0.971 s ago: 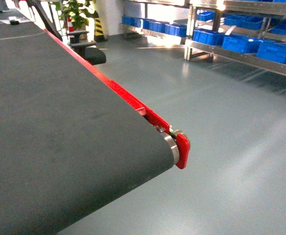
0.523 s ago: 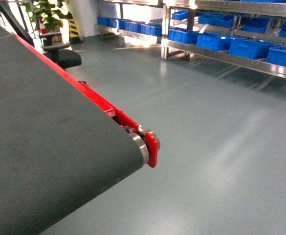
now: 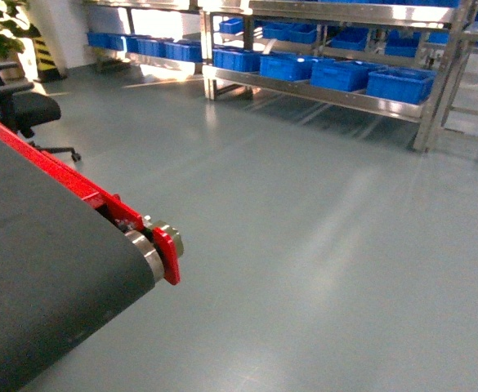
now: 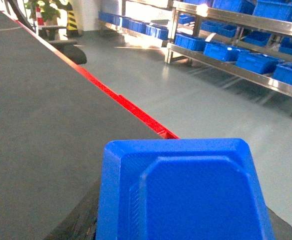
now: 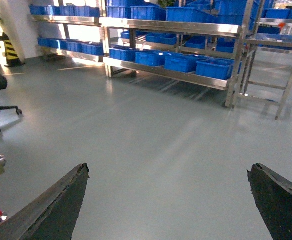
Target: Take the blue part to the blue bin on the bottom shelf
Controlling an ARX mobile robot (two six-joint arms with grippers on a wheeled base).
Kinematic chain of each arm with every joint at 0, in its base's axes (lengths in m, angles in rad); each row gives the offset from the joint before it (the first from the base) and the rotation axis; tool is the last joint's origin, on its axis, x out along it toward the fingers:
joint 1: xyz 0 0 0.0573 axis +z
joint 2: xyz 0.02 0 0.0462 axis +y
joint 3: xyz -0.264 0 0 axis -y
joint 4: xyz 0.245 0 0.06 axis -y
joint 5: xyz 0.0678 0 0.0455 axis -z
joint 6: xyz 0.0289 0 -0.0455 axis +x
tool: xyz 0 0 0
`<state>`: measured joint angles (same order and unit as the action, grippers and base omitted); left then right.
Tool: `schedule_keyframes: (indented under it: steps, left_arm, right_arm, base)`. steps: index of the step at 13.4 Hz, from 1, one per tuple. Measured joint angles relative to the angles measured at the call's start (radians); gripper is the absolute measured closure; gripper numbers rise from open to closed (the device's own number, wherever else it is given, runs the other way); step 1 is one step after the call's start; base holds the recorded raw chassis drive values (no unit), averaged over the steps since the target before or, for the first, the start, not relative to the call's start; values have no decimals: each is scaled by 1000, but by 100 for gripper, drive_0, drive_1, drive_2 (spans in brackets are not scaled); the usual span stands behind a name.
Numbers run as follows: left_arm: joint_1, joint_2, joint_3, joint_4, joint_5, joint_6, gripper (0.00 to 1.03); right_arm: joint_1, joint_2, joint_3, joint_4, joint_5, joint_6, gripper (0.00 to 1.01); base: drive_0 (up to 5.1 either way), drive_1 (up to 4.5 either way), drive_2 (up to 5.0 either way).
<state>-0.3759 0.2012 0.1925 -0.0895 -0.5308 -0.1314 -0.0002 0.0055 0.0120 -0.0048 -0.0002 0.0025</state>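
Matt, faintly grainy dark-grey conveyor belt (image 3: 42,269) at seven o'clock in the head view, edged by a glossy red painted side rail (image 3: 83,192) and ending on a bare polished metal roller (image 3: 146,255). Smooth grey floor (image 3: 304,245) with a soft sheen, streaked by pale reflections. At one o'clock, shiny stainless-steel rack level (image 3: 320,94) carrying smooth bright-blue plastic crates (image 3: 398,84). In the left wrist view, smooth, slightly glossy blue plastic moulded part (image 4: 185,192) at six o'clock. Rough-edged, matt black fingers (image 5: 51,207) in the right wrist view.

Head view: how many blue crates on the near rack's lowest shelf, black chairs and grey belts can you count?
Bright-blue plastic crates on the steel rack's lowest shelf: 4
Black office chair: 1
Dark grey conveyor belt: 1
Total: 6
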Motion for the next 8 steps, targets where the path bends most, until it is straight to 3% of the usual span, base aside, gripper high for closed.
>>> schedule_keyframes:
  steps: [8]
  left_arm:
    - [0,0,0,0,0,0,60]
  right_arm:
    - [0,0,0,0,0,0,3]
  base:
    - [-157,-157,-157]
